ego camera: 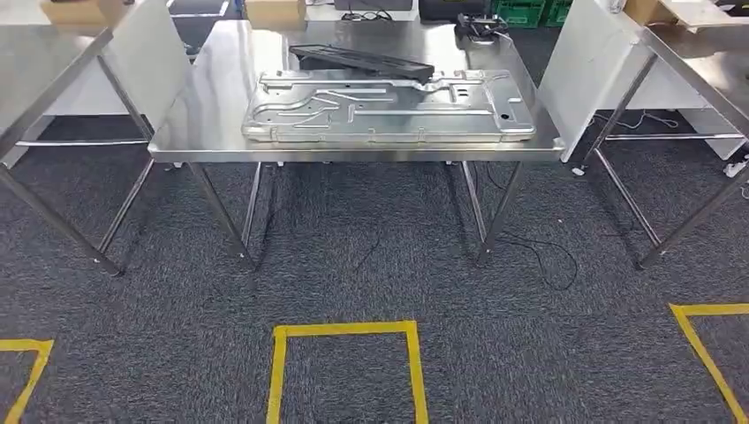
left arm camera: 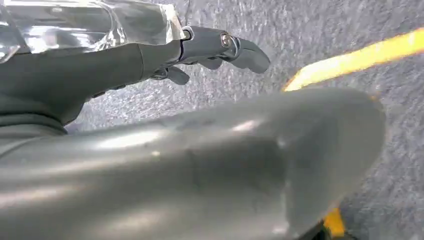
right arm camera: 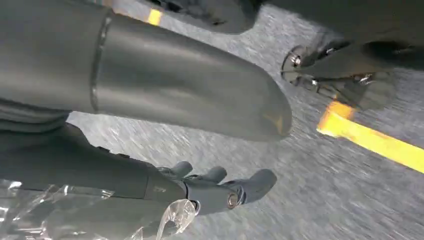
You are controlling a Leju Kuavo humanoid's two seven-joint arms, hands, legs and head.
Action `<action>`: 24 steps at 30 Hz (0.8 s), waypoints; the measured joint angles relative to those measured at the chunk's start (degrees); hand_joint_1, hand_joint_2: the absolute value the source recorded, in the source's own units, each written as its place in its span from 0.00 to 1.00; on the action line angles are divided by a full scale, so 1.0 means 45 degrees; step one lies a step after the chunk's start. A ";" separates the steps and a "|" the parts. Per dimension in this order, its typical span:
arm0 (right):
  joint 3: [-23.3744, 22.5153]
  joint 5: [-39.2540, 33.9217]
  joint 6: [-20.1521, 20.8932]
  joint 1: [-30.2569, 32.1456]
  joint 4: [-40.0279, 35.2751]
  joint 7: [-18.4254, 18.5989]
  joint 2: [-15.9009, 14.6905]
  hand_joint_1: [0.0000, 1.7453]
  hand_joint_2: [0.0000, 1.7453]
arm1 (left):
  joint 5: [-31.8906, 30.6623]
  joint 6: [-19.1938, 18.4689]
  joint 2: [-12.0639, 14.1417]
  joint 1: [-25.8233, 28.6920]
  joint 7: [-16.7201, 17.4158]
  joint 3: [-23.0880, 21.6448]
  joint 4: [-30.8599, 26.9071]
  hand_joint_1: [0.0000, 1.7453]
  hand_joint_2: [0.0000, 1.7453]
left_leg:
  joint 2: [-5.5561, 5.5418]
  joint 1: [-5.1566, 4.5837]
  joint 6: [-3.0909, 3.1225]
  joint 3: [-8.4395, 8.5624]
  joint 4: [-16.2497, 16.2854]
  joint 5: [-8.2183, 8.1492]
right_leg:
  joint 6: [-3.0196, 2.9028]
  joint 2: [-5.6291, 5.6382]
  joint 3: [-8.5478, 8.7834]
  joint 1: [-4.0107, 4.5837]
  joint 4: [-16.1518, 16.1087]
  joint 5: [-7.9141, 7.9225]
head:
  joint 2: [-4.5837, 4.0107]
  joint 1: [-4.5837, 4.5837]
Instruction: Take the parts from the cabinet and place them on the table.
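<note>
on the steel table [ego camera: 212, 106]: one pressed metal panel [ego camera: 389, 108], one black part [ego camera: 362, 60] lying behind it. i am seeing my left hand [left arm camera: 210, 47] and right hand [right arm camera: 220, 187] hanging over carpet, fingers loosely apart, holding nothing. i am judging delivery done; any remaining parts unknown.

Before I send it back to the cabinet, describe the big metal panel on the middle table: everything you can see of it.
The stamped metal panel is a wide, flat sheet of bare silvery metal, pressed with raised ribs, channels and a few small holes. It lies flat on the steel table, long side across, near the front edge, covering much of the top. A long black part lies slantwise just behind it; whether the two touch I cannot tell. No hand is near it.
</note>
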 joint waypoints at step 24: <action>-0.0024 -0.0180 0.0141 0.0205 0.0684 0.1137 0.0223 0.00 0.00 | -0.0189 0.0132 0.0039 0.0093 0.0073 0.0544 0.0034 0.00 0.00 | 0.0174 -0.0108 -0.0209 -0.0769 0.0012 0.0785 | -0.0636 -0.0112 0.3104 0.0355 -0.4528 0.1286 | 0.0000 -0.0039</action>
